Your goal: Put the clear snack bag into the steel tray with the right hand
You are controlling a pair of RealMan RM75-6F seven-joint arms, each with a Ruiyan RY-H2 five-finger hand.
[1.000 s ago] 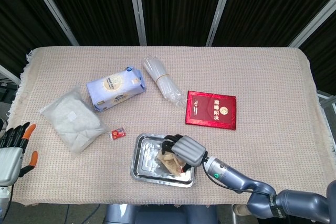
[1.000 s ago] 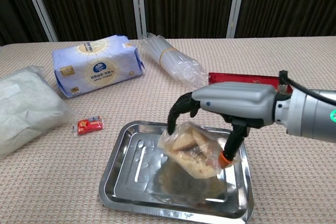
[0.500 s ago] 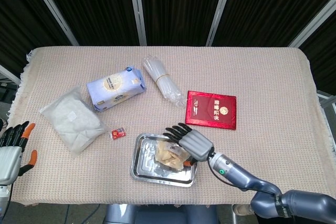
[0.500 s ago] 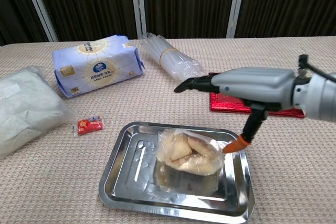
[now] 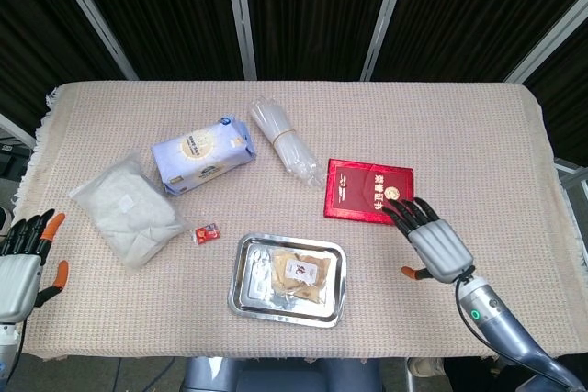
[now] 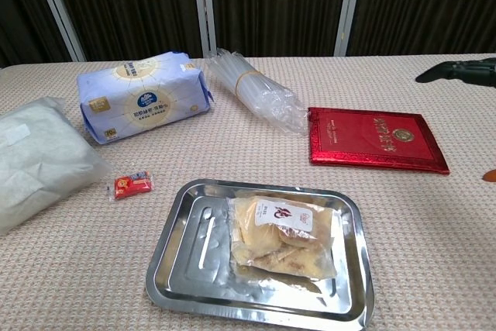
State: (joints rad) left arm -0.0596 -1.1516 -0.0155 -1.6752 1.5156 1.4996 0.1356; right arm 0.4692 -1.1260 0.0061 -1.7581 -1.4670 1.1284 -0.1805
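Observation:
The clear snack bag (image 5: 299,274) (image 6: 284,236) lies flat inside the steel tray (image 5: 246,268) (image 6: 184,246) near the table's front edge, with nothing touching it. My right hand (image 5: 432,240) hovers open to the right of the tray, fingers spread, beside the red booklet's lower right corner. In the chest view only its dark fingertips (image 6: 457,72) and orange thumb tip show at the right edge. My left hand (image 5: 22,264) hangs open off the table's left front corner and holds nothing.
A red booklet (image 5: 369,192) (image 6: 373,139) lies behind the tray to the right. A blue tissue pack (image 5: 203,153), a bundle of clear tubes (image 5: 286,142), a white bag (image 5: 130,209) and a small red packet (image 5: 208,234) lie to the left and behind.
My right hand let go of the snack bag, which dropped flat into the tray. The hand then drew away to the right, clear of the tray.

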